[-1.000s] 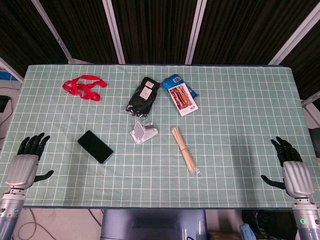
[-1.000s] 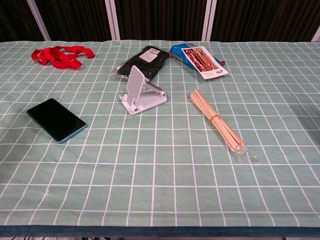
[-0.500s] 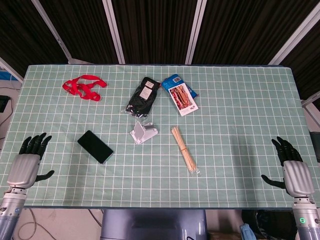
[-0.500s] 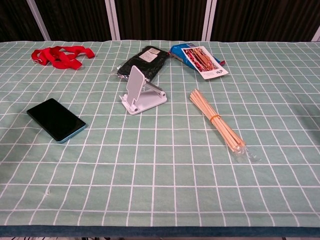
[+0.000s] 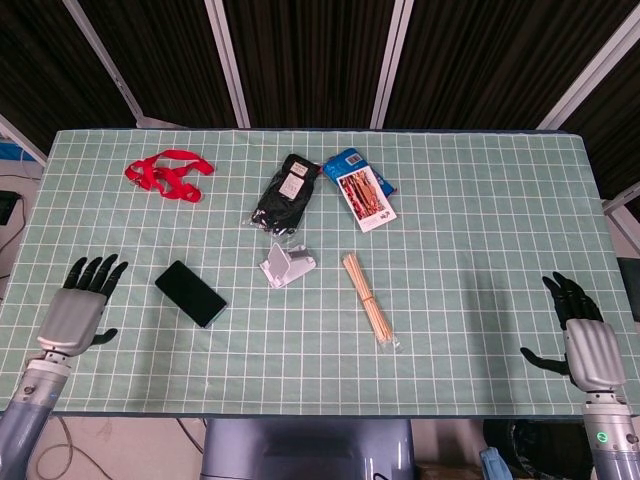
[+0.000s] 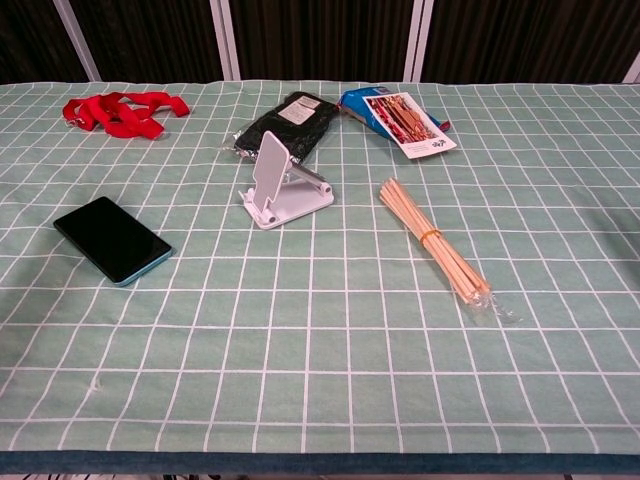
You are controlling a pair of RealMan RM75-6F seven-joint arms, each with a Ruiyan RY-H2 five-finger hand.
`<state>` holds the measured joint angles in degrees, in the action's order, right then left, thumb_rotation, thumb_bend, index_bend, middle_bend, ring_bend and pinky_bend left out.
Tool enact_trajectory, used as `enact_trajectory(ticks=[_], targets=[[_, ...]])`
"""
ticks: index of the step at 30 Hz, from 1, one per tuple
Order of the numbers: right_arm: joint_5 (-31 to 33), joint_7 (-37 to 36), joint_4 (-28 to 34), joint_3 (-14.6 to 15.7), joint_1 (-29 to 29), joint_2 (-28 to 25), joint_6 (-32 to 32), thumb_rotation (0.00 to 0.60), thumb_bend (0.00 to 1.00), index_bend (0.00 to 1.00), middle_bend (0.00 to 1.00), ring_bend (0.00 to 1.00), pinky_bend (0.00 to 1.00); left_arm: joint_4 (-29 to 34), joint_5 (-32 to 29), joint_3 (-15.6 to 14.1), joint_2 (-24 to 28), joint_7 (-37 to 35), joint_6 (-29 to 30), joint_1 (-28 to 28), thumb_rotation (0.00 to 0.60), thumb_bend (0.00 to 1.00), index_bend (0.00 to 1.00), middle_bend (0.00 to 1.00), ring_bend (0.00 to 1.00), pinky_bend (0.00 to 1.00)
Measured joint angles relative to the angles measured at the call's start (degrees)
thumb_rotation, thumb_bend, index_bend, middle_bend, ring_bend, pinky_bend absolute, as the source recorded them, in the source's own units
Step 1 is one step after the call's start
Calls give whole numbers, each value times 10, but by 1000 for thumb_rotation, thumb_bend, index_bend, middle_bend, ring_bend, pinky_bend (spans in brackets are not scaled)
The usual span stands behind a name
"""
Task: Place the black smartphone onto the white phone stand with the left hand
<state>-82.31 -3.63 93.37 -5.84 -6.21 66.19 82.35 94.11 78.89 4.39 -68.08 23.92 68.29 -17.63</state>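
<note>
The black smartphone (image 5: 190, 293) (image 6: 112, 240) lies flat, screen up, on the left part of the green checked cloth. To its right stands the white phone stand (image 5: 286, 266) (image 6: 282, 187), empty. My left hand (image 5: 78, 311) hovers near the table's front left, a short way left of the phone, fingers spread and holding nothing. At the front right corner my right hand (image 5: 584, 335) is also empty with fingers apart. Neither hand shows in the chest view.
A bundle of wooden sticks (image 5: 371, 299) (image 6: 436, 250) lies right of the stand. Behind the stand are a black packet (image 5: 286, 193) (image 6: 285, 127) and a blue snack pack (image 5: 361, 188) (image 6: 398, 112). A red lanyard (image 5: 166, 173) (image 6: 120, 109) lies at the back left.
My left hand has moved right and forward over the table, closer to the phone. The right hand and all objects stay where they were.
</note>
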Motion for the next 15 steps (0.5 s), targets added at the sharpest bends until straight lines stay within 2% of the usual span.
enact_trajectory(ticks=[7,15], targets=[[5,-7,3,-1,-1,-2,-5,600,94,0,0,0,148,-11,-105,24,10,68,-148,-96,600,103,3,0,0,0],[10,-13,5,-2,-3,-4,-11,600,95,0,0,0,148,-42,-173,28,-6,122,-216,-163,600,109,106,31,0,0]])
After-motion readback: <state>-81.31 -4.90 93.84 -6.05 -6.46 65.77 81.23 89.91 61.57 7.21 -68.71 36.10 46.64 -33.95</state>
